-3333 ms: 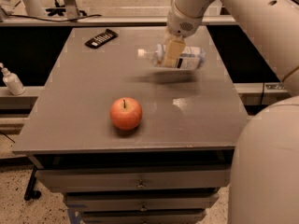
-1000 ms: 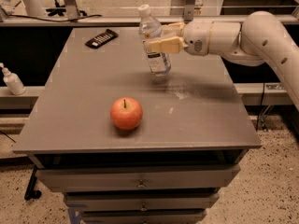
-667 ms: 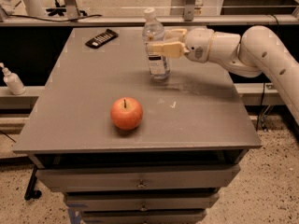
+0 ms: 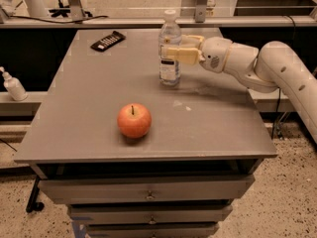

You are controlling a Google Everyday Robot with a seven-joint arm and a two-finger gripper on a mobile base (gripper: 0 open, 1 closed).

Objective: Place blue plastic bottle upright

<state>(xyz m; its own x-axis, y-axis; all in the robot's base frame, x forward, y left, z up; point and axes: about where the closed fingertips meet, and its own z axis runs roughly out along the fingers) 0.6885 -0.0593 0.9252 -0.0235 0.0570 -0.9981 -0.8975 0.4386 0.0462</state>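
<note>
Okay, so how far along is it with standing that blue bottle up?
Mostly done: the blue plastic bottle stands upright, cap on top, with its base on the table. In hand: the pincer is closed around the bottle's middle, at label height. What looks left is to open the pincer and draw the arm back without tipping the bottle.

Blue plastic bottle (image 4: 169, 71): 1, at 1 o'clock on the table.
Gripper (image 4: 170, 48): 1, at 1 o'clock, its 2 fingers clasping the bottle.
Apple (image 4: 134, 120): 1, at 7 o'clock.
Black remote (image 4: 108, 40): 1, at 11 o'clock.
White pump dispenser (image 4: 13, 86): 1, off the table at 9 o'clock.
Table (image 4: 223, 118): 1.
Drawer fronts (image 4: 148, 190): 3, stacked under the top.
</note>
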